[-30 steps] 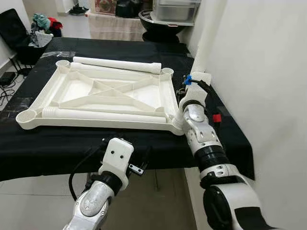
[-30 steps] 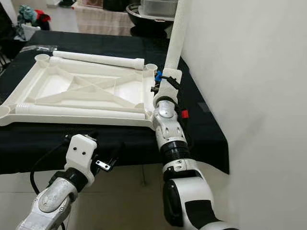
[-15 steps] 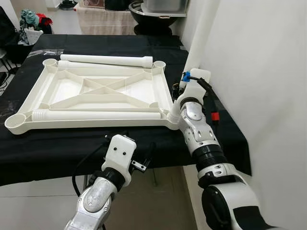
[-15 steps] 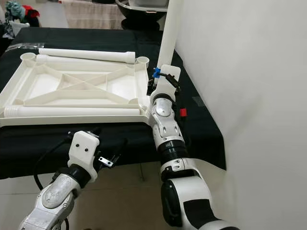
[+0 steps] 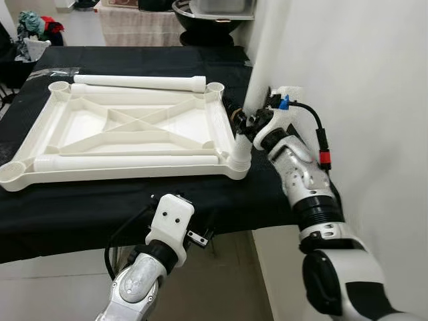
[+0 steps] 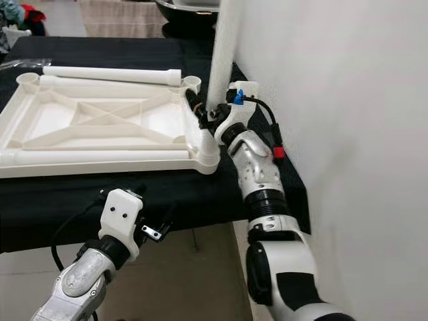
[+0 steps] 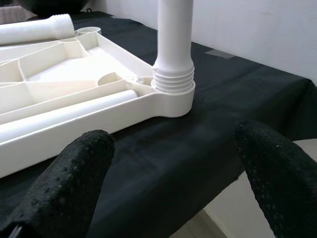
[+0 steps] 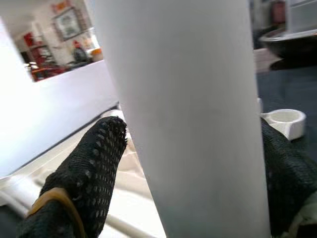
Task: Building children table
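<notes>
Fingers of the right gripper point(image 8: 188, 163) are open on either side of the upright white leg point(image 6: 224, 53), which stands in the near right corner socket point(image 7: 173, 94) of the upturned white tabletop point(image 5: 127, 130); its threaded collar sits just at the socket's rim, so the leg looks only partly screwed home. The left gripper point(image 7: 168, 168) hangs low in front of the counter's edge, its fingers spread wide and holding nothing, aimed toward that same corner. Three more legs lie flat, one along the tabletop's near rail point(image 5: 127, 161) and two beside its far edge point(image 5: 137, 82). Trouble would likely come from a skewed leg: if the grip tilts it while turning, the threads could cross and jam, and a sideways push could slide the light tabletop over the cloth toward the counter's edge. The counter point(image 5: 80, 207) is draped in black cloth and stands close against a white wall point(image 5: 361, 67) on the robot's right, leaving that arm little room. Beyond it a dark basin point(image 5: 200, 13) and some clutter sit on a pale tiled floor point(image 5: 40, 287).
</notes>
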You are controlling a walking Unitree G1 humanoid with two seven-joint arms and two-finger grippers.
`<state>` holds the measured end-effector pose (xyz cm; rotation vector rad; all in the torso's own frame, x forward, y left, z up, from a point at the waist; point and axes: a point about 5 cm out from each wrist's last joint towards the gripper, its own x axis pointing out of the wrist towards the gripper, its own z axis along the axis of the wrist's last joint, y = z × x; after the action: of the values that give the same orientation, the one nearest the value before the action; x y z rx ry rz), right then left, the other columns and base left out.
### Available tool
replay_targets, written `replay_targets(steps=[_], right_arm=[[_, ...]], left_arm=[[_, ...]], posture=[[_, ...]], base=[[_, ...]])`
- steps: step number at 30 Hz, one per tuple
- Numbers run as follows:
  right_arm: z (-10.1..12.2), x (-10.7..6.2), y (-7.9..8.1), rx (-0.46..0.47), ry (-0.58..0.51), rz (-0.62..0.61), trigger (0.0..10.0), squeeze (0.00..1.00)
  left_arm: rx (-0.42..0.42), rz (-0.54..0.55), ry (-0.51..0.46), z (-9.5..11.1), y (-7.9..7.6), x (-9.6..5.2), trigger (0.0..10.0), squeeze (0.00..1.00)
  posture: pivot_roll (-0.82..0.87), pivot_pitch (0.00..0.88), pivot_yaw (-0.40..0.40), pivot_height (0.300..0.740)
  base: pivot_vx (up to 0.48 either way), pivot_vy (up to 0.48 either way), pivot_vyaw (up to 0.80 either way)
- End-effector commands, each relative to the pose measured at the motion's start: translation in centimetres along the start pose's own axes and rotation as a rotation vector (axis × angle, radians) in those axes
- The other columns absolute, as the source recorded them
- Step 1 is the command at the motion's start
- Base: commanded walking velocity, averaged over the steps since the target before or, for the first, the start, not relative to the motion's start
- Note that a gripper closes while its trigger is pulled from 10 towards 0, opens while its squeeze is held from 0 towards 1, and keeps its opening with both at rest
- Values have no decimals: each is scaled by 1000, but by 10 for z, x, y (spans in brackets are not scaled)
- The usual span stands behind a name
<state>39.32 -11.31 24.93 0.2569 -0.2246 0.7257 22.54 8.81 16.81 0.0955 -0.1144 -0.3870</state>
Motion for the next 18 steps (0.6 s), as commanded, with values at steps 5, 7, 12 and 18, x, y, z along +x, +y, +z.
replay_targets(steps=[5,7,12,18], right_arm=[[-14,2,23,-8,135,323,10000,0],[-16,0,25,-13,157,367,10000,0],[-21,2,29,-14,162,418,0,0],[-21,4,27,-23,143,369,0,0]], left_arm=[[-6,-3,12,-3,0,0,10000,0],[-5,-2,12,-4,0,0,10000,0],[-4,2,9,-3,0,3,10000,0],[-1,4,9,-4,1,3,10000,0]], posture=[[78,125,-82,740],[79,126,-84,740],[82,132,-82,740],[79,126,-81,740]], base=[[0,0,0],[0,0,0],[0,0,0],[0,0,0]])
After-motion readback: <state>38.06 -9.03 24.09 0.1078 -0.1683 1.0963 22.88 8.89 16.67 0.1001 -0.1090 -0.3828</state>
